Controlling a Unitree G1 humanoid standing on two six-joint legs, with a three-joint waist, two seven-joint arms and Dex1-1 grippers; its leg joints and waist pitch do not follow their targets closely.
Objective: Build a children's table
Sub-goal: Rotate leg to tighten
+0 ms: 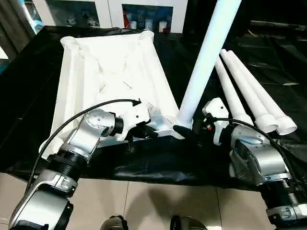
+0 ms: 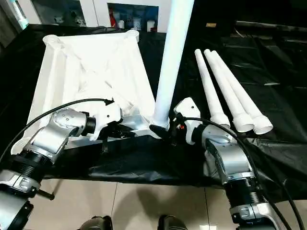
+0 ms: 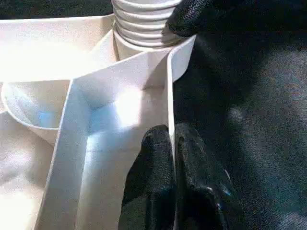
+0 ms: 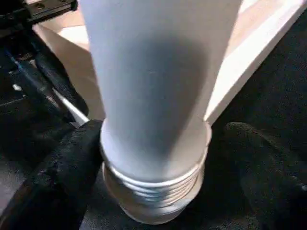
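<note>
The children's table top (image 1: 110, 62) lies upside down on black cloth, ribbed underside up. One white leg (image 1: 206, 57) stands upright in its near right corner socket (image 3: 178, 64), and the leg's threaded end (image 4: 153, 191) shows above the socket. My left gripper (image 3: 171, 136) is shut on the top's near rim wall, just left of that corner. At the base of the leg, my right gripper (image 4: 158, 143) is open around it. One finger (image 4: 72, 163) touches the leg, the other (image 4: 261, 163) stands clear. Three more legs (image 1: 244, 91) lie side by side to the right.
The black cloth (image 1: 268, 62) covers the whole work surface, and its front edge (image 1: 158, 177) drops to a tiled floor (image 1: 144, 206). A black cable (image 1: 96, 106) arcs over my left forearm. Cabinets (image 1: 144, 12) stand behind the surface.
</note>
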